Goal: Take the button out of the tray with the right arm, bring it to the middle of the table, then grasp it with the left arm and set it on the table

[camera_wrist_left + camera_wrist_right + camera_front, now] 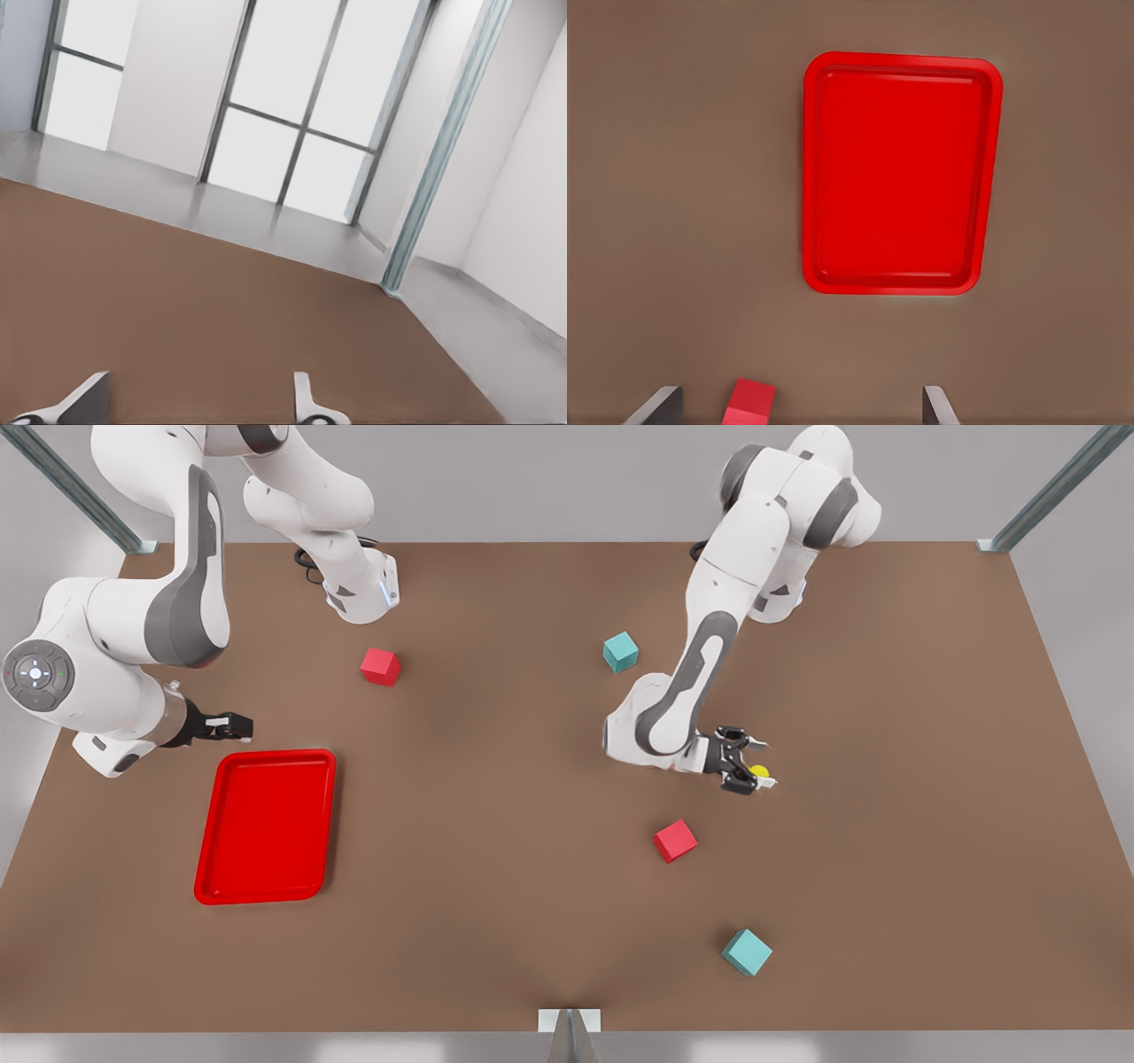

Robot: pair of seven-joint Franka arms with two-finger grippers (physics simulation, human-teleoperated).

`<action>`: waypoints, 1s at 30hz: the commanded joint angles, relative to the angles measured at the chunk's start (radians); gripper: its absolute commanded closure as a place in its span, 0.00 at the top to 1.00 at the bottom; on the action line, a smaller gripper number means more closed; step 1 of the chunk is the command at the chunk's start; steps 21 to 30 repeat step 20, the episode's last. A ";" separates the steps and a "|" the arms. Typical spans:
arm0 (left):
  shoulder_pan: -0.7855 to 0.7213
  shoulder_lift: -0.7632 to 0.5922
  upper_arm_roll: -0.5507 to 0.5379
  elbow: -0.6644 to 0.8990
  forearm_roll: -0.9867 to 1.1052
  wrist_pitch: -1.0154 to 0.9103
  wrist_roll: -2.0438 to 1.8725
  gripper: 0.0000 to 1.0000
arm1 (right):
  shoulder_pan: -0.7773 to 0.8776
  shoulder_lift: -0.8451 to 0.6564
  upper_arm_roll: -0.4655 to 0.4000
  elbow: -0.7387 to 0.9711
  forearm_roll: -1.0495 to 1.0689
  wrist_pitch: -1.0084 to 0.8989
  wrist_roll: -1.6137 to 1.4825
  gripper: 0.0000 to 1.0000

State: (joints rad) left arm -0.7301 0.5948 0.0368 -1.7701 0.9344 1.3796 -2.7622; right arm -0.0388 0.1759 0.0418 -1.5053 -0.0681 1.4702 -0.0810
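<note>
At three o'clock from the counter's [496,824] centre, the left arm's fingers [751,769] stand open around the button [759,771], apparently set down; the right arm's fingers [232,728], likewise spread, wait at the emptied tray's [205,859] twelve o'clock.

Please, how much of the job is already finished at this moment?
Done: the tray is empty; the button is at the left hand, far from it. In hand: that hand's fingers look open, so the release seems under way; whether the button touches the table is unclear. Left: draw that hand away. The right hand waits open near the tray.
</note>
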 commanded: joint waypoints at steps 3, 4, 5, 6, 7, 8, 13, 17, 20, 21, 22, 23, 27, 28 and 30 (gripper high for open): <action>0.205 -0.093 -0.012 0.194 -0.773 0.099 2.335 1.00 | 0.000 -0.001 0.001 0.000 0.001 -0.002 0.004 1.00; 0.343 -0.093 0.000 0.300 -0.922 0.037 2.551 1.00 | 0.003 -0.003 0.001 0.004 0.001 -0.004 0.003 1.00; 0.448 -0.089 -0.002 0.417 -1.012 -0.077 2.722 1.00 | 0.005 -0.003 0.001 0.010 0.001 -0.002 0.010 1.00; 0.511 -0.089 0.000 0.553 -1.048 -0.201 2.837 1.00 | 0.000 -0.003 0.001 0.017 0.002 -0.002 0.012 1.00; 0.557 -0.093 -0.005 0.679 -1.042 -0.312 2.893 1.00 | 0.002 -0.001 0.001 0.019 0.010 -0.002 0.012 1.00; 0.555 -0.187 -0.005 0.675 -0.949 -0.312 2.894 1.00 | 0.008 -0.003 0.003 0.020 0.013 -0.004 0.007 1.00; 0.517 -0.526 -0.006 0.337 -0.890 -0.070 2.899 1.00 | -0.003 -0.006 -0.005 0.112 0.067 -0.048 0.004 1.00; 0.514 -0.526 -0.009 0.340 -0.894 -0.080 2.896 1.00 | -0.012 -0.007 -0.002 0.114 0.067 -0.050 0.001 1.00; 0.502 -0.526 -0.009 0.342 -0.899 -0.080 2.896 1.00 | -0.012 -0.007 -0.002 0.114 0.067 -0.050 0.001 1.00; 0.502 -0.526 -0.009 0.342 -0.899 -0.080 2.896 1.00 | -0.012 -0.007 -0.002 0.114 0.067 -0.050 0.001 1.00; 0.502 -0.526 -0.009 0.342 -0.899 -0.080 2.896 1.00 | -0.012 -0.007 -0.002 0.114 0.067 -0.050 0.001 1.00; 0.502 -0.526 -0.009 0.342 -0.899 -0.080 2.896 1.00 | -0.012 -0.007 -0.002 0.114 0.067 -0.050 0.001 1.00; 0.502 -0.526 -0.009 0.342 -0.899 -0.080 2.896 1.00 | -0.012 -0.007 -0.002 0.114 0.067 -0.050 0.001 1.00; 0.502 -0.526 -0.009 0.342 -0.899 -0.080 2.896 1.00 | -0.012 -0.007 -0.002 0.114 0.067 -0.050 0.001 1.00; 0.502 -0.526 -0.009 0.342 -0.899 -0.080 2.896 1.00 | -0.012 -0.007 -0.002 0.114 0.067 -0.050 0.001 1.00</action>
